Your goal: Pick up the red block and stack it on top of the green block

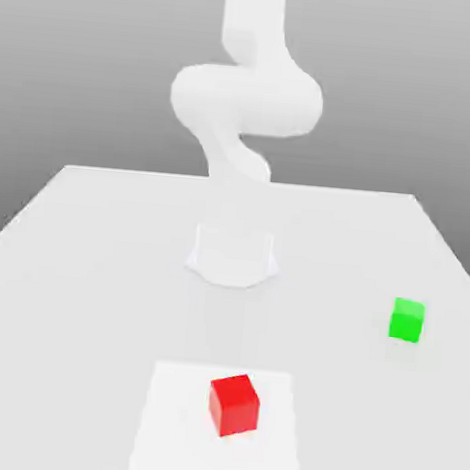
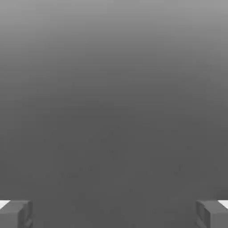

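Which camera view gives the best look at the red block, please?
The exterior view: the red block sits in full sight on a pale square patch of the table, with the green block apart toward that view's right. The hand view offers grey background between the open gripper's fingertips.

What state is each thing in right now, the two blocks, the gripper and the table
red block: resting on the table, ungrasped, on a lighter square patch.
green block: resting on the table toward the exterior view's right, apart from the red block, nothing stacked on it.
gripper: open, holding nothing.
table: carries both blocks.
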Motion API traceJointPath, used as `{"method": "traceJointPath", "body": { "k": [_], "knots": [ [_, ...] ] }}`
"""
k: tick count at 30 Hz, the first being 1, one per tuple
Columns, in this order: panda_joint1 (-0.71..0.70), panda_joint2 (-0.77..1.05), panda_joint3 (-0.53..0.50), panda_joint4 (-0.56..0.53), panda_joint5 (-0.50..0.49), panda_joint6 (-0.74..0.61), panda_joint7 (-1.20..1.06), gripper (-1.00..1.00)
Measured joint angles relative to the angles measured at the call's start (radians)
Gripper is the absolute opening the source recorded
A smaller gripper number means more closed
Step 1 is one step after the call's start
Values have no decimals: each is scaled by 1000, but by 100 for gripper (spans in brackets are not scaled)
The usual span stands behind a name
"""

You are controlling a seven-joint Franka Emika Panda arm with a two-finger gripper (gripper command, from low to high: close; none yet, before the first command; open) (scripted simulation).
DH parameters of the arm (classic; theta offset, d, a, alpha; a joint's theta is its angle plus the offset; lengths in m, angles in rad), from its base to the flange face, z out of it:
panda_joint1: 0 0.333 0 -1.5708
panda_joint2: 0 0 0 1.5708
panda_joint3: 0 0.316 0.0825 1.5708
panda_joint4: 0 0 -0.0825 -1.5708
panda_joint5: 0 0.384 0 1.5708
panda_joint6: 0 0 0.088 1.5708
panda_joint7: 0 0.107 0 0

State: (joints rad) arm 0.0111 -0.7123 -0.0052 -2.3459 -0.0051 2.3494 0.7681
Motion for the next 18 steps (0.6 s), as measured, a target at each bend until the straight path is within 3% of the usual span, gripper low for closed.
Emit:
{"method": "traceJointPath", "body": {
  "k": [18],
  "knots": [
    [70,662,-36,-342,1,373,-268,0]
  ]
}}
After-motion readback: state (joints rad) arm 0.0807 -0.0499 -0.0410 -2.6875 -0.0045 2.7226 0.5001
